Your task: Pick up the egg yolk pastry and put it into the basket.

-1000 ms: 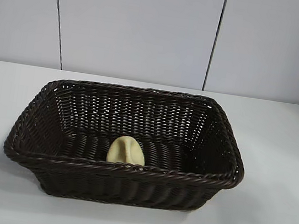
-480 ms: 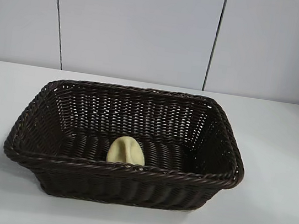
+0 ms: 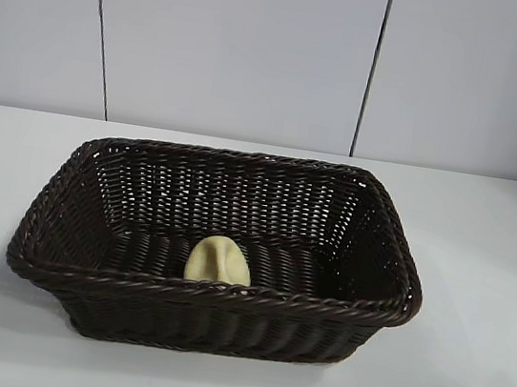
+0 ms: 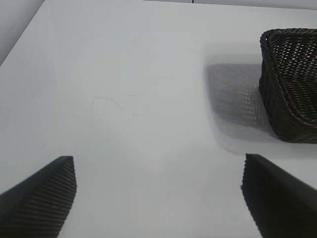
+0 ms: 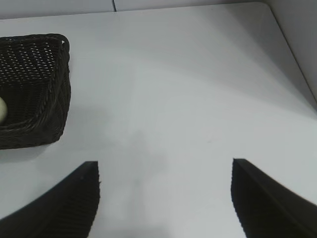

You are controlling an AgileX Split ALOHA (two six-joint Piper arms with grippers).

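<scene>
Half of egg yolk pastry point(image 3: 219, 260) behind basket point(image 3: 225, 295) rim; both pincers spread, tips cropped, prob. empty.

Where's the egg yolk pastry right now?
In the exterior view, the egg yolk pastry lies inside the wicker basket, on its floor close against the near wall, roughly midway along it; neither tool is near it.

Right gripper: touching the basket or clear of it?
Apart. In the right wrist view the right gripper is open over bare table, a wide stretch of white between its fingers and the basket. The egg yolk pastry lies inside.
</scene>
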